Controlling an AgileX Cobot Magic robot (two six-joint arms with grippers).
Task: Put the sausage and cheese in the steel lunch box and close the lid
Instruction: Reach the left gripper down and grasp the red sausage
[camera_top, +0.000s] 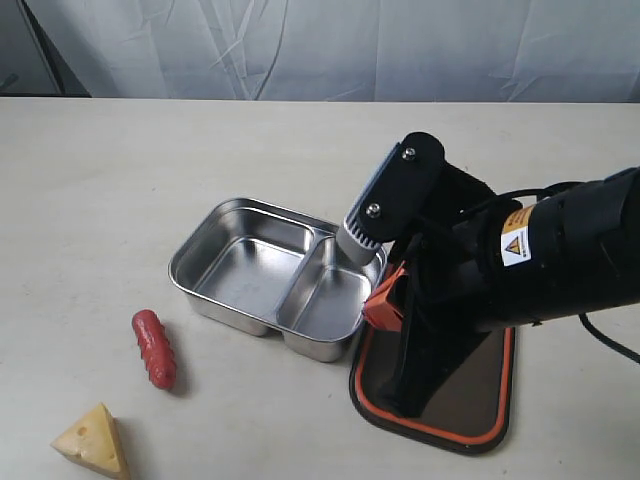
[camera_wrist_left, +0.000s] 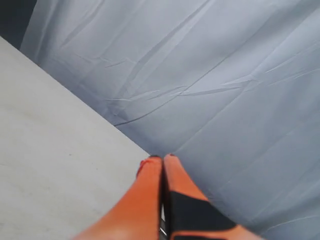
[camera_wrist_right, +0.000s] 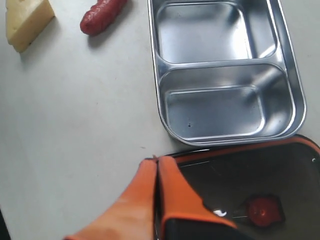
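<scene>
Two foods, sausage (camera_top: 153, 348) and cheese (camera_top: 92, 440), lie on the counter (camera_top: 100, 200) beside the empty steel lunch box (camera_top: 220, 310), lid (camera_top: 470, 390) alongside; both arms' jaws are pressed together, so a pick should part them wide, then descend squarely across the sausage's middle.

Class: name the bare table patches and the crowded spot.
Free: beige table behind the shiny steel lunch box, toward the grey curtain; the front strip between red ridged sausage and dark orange-rimmed lid. Crowded: beside the box, where the right gripper hangs at that lid's edge.
</scene>
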